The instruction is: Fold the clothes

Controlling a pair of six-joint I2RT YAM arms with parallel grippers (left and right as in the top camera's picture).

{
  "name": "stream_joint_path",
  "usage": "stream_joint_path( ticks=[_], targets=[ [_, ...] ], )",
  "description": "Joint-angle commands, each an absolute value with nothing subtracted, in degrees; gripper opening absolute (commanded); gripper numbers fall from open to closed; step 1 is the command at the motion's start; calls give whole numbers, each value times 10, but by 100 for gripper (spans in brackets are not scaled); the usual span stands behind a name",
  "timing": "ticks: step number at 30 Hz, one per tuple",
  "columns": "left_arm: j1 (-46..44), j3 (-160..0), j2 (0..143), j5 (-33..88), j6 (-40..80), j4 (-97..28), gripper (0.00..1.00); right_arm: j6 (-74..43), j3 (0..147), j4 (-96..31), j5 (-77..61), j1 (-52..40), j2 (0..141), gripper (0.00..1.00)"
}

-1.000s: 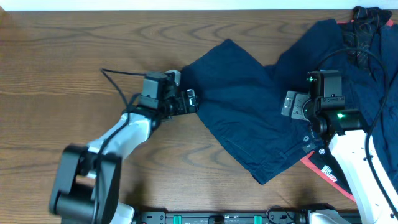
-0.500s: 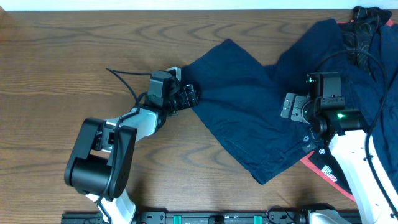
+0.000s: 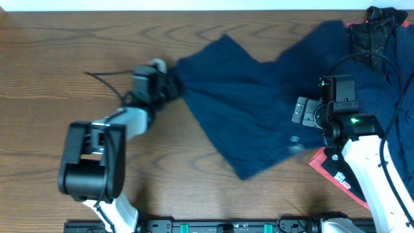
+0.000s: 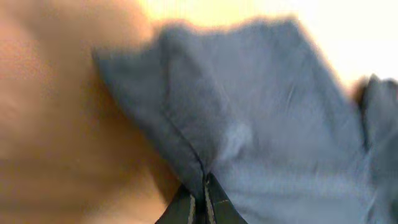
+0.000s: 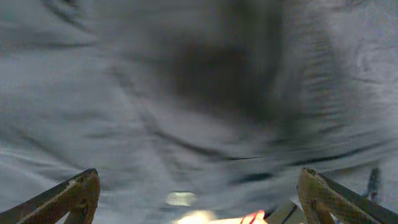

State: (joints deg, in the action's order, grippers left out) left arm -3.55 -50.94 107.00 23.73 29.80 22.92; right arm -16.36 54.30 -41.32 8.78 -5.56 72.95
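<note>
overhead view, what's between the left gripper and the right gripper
Only the navy shorts, which stretch from the left gripper, shut on their edge, across to the open right gripper above them. The overhead view shows it.

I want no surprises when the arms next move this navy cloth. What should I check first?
1. Left gripper shut on the edge of the navy cloth: ok.
2. Right gripper open, holding nothing: ok.
3. Cloth flat: not ok, puckered at the pinch.
4. Layers in the pinch: cannot tell.
5. Cloth apart from the dark pile at the far right: not ok, they touch.
</note>
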Motion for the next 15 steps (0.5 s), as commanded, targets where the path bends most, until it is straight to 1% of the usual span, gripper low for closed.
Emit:
stream_joint_path(
  ticks=[1, 3, 4, 5, 6, 7, 10, 12, 15],
  targets=[
    [47, -587, 1037, 213, 312, 228, 6, -173, 547, -414, 90, -48, 722, 99],
    [87, -633, 1037, 242, 324, 218, 6, -173, 547, -416, 90, -48, 722, 99],
    [102, -654, 1037, 258, 325, 209, 8, -173, 547, -416, 90, -48, 722, 99],
    [117, -675, 1037, 281, 325, 196, 43, -173, 547, -416, 90, -48, 722, 99],
    [128, -692, 1037, 303, 328, 182, 81, -173, 547, -416, 90, -48, 722, 99],
    [135, -705, 1037, 324, 329, 163, 98, -173, 547, -416, 90, -48, 722, 99],
    [149, -718, 1035, 404, 329, 80, 98, -173, 547, -416, 90, -48, 722, 99],
    [151, -718, 1035, 439, 329, -30, 98, -173, 547, -416, 90, -48, 722, 99],
    [145, -718, 1035, 439, 296, -205, 98, -171, 547, -416, 90, -48, 722, 99]
  ],
)
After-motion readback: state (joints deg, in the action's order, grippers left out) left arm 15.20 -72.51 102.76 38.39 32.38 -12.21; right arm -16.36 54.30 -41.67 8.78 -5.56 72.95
